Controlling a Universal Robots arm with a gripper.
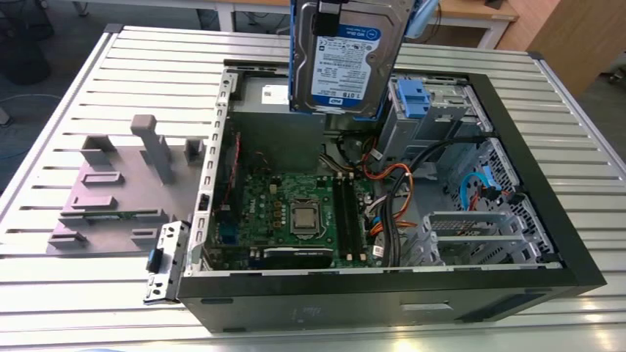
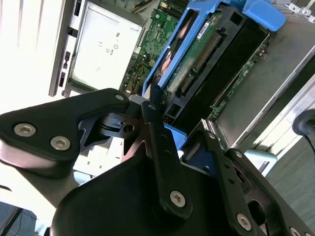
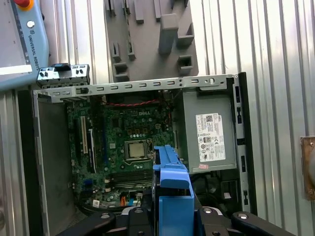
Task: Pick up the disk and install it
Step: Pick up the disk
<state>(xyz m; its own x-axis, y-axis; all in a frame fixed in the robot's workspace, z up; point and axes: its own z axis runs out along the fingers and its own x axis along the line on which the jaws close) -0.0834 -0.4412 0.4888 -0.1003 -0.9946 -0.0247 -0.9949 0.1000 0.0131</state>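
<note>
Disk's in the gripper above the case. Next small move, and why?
Probably shift the disk toward the exterior view's right, over the drive cage: the gripper holds it upright above the open case, and in that view it hangs left of the cage, not over it.

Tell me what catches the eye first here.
In the exterior view the disk, silver with a blue frame, hangs above the open computer case. The second wrist view shows the claw gripping its frame. Inside the case lies a green circuit board.
</note>
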